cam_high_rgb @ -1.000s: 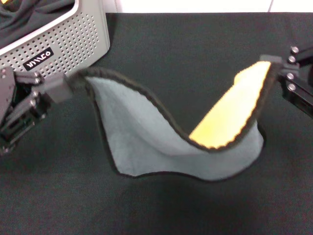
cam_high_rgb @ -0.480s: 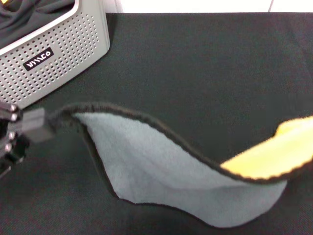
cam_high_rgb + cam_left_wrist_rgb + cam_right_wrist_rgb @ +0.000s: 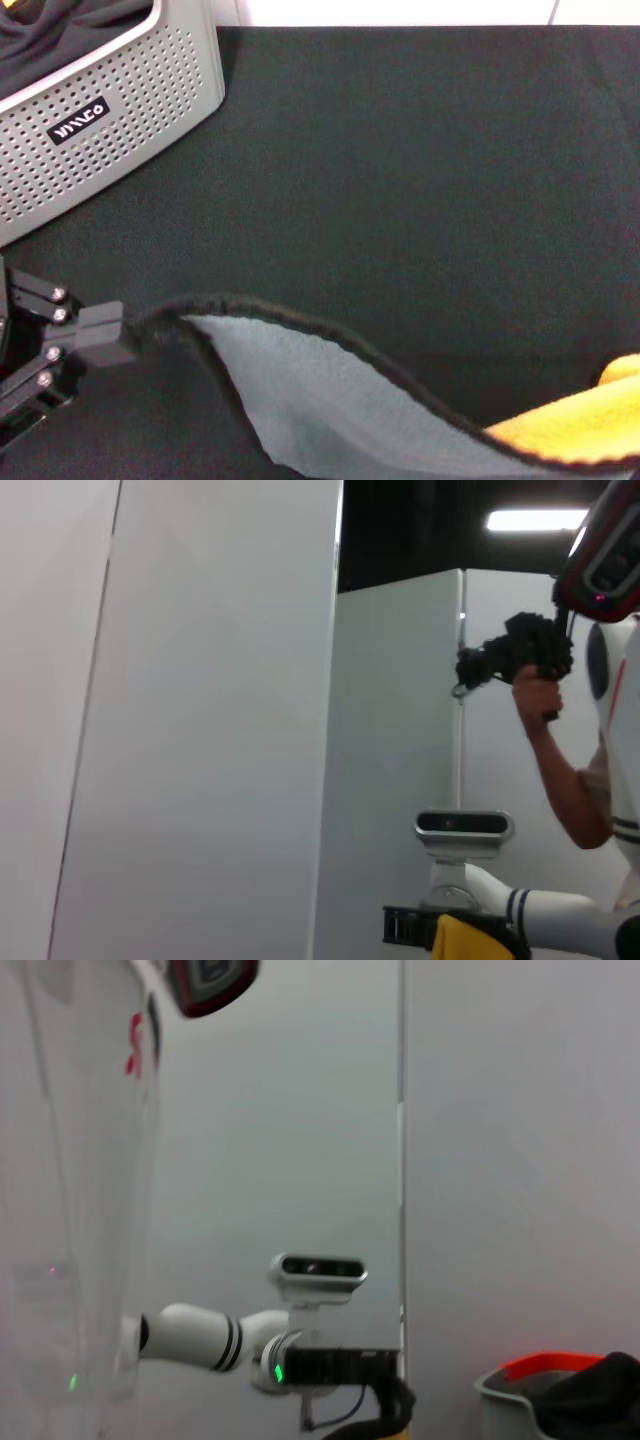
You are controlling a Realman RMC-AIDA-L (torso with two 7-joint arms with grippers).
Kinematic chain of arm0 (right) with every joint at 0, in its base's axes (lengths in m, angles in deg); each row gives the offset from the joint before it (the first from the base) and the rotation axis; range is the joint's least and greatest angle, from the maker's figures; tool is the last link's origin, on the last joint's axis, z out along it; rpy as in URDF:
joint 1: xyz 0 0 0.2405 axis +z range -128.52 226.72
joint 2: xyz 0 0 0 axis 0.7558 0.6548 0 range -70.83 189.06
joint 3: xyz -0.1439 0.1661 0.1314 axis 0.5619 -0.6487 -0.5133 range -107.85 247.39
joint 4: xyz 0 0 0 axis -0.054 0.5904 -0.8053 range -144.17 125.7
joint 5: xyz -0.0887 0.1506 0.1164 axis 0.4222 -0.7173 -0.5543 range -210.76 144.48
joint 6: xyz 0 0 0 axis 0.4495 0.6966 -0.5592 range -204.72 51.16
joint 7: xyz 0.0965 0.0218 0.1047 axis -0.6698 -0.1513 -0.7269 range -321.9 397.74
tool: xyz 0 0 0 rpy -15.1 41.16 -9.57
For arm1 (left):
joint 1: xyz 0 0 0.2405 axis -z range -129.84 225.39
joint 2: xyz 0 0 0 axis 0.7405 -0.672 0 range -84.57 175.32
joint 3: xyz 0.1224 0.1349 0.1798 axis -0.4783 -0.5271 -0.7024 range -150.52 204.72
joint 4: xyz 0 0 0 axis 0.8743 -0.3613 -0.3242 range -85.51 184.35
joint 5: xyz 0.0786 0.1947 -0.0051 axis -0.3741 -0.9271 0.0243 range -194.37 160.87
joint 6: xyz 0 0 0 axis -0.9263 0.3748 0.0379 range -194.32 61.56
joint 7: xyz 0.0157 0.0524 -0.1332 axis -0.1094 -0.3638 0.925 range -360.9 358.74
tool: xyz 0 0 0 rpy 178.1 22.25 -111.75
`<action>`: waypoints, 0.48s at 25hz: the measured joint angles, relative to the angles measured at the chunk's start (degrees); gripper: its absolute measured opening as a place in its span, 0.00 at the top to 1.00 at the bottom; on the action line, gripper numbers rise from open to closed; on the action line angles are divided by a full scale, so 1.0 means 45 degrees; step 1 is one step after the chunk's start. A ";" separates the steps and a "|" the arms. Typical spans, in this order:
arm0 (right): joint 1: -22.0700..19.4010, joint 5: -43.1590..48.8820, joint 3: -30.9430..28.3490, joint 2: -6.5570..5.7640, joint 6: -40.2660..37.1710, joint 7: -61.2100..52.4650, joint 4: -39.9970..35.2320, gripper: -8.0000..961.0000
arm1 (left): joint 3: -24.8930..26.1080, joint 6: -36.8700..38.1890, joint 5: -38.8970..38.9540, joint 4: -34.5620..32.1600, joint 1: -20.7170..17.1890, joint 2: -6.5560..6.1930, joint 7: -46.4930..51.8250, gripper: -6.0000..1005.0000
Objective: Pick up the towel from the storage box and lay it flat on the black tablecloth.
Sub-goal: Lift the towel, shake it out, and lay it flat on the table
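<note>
Towel (image 3: pixel 330 410) first: we see it stretched low across the near part of the black tablecloth (image 3: pixel 400 180), its grey-green face turned up and its dark hem running in a long curve from one side to the other. At the far right of the head view a strip of its yellow-orange face folds over (image 3: pixel 580 425).

Our left gripper (image 3: pixel 125 333) sits at the left edge of the head view, clamped on the towel's left corner — the hem runs straight into its grey fingertips. The right wrist view shows this same gripper from afar (image 3: pixel 385 1390), with the towel's dark hem hanging at its tip.

Our right gripper is out of the head view. We find it only in the left wrist view, low in the picture (image 3: pixel 440 930), pinched on a bunch of the towel's yellow face (image 3: pixel 462 938).

The storage box (image 3: pixel 130 90) stands well apart from the towel, at the back left of the tablecloth, its black label (image 3: pixel 78 120) facing us. Some dark cloth (image 3: pixel 70 20) lies bunched inside it.

In the left wrist view a person's hand (image 3: pixel 535 690) holds up a black device (image 3: pixel 515 655) in the background.
</note>
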 joint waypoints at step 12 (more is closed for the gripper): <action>0.2067 0.2144 -0.0054 -0.0124 0.3227 0.1313 0.5456 0.96 | 0.2664 -0.0732 -0.3758 0.7645 0.5003 0.0237 -0.2779 0.98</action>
